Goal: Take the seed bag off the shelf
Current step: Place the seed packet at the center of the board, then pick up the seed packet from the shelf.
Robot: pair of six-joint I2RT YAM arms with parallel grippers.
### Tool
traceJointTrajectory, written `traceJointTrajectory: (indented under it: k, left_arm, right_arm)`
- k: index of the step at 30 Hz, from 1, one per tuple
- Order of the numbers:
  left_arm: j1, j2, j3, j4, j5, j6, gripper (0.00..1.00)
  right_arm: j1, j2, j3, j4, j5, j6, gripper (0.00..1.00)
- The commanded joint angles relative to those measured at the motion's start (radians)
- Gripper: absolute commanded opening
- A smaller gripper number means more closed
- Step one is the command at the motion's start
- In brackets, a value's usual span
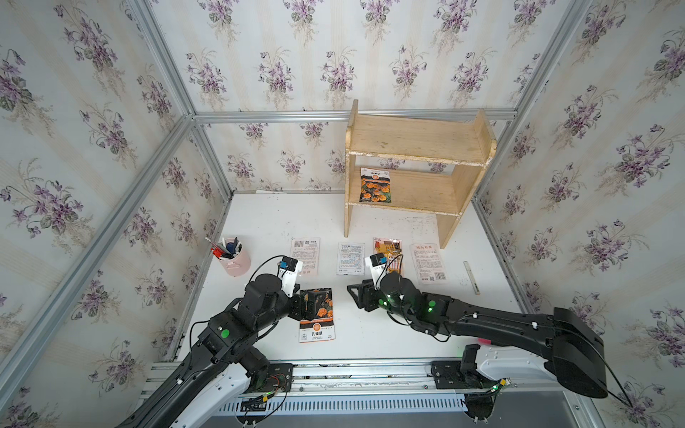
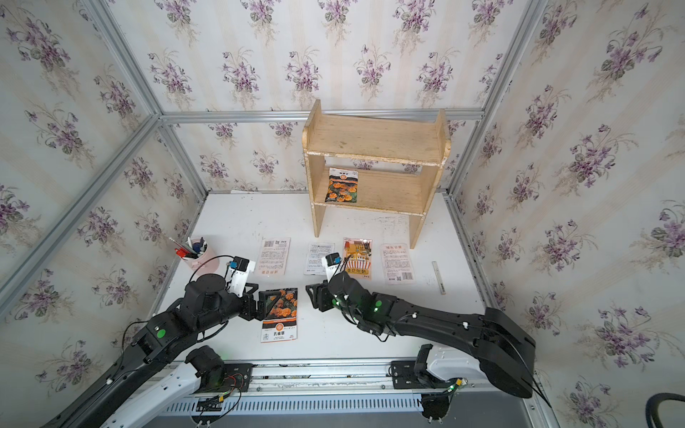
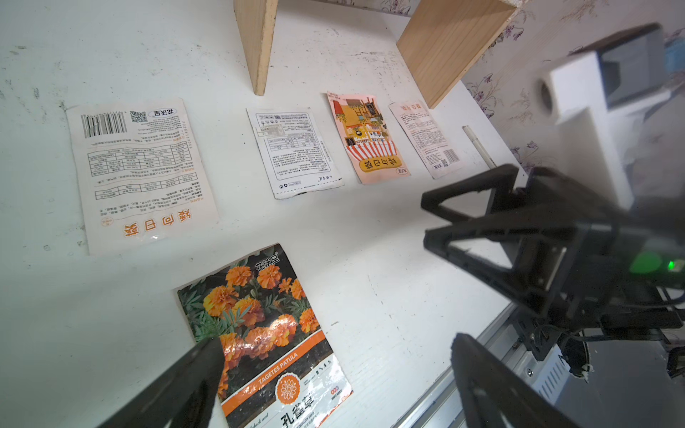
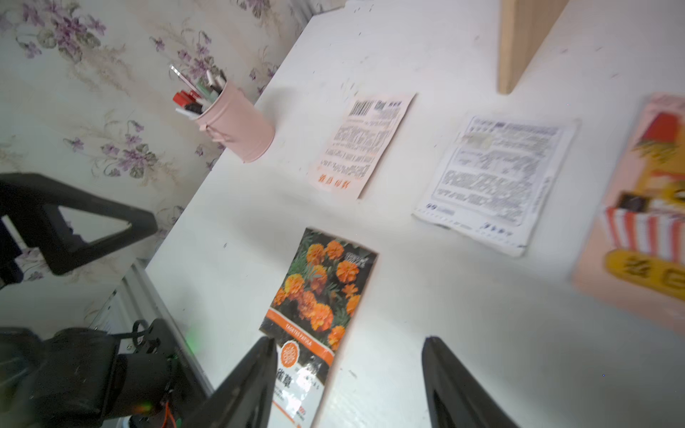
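One marigold seed bag (image 1: pixel 375 185) lies flat on the lower board of the shelf (image 1: pixel 415 139), so for this one the job looks not yet done. A second bag (image 1: pixel 318 329) lies on the worktop (image 1: pixel 278 215) beneath the left claw (image 1: pixel 313 302), whose jaws stand wide apart and empty. The right claw (image 1: pixel 353 294), near it, also has parted jaws and holds nothing. Next, I judge, a claw must reach under the top board and pinch the bag's near edge. The pink cup (image 1: pixel 234 261) holds pens (image 1: pixel 222 248).

Pale wood shelf (image 1: pixel 415 139); orange-flowered seed bag (image 1: pixel 375 185); pink cup (image 1: pixel 237 261).
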Motion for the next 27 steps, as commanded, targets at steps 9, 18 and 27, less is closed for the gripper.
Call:
traceJointTrajectory:
  k: [9, 18, 27]
  left_arm:
    - [-0.003, 0.190, 0.121, 0.157, -0.005, 0.027, 1.00]
    - [-0.051, 0.541, 0.355, 0.283, -0.084, 0.101, 1.00]
    - [-0.119, 0.897, 0.636, 0.344, -0.217, 0.134, 1.00]
  right_arm:
    - [-0.171, -0.154, 0.061, -0.180, -0.021, -0.189, 0.86]
    - [-0.175, -0.343, 0.028, -0.287, 0.020, -0.211, 1.00]
    - [-0.176, -0.546, -0.003, -0.411, 0.101, -0.188, 1.00]
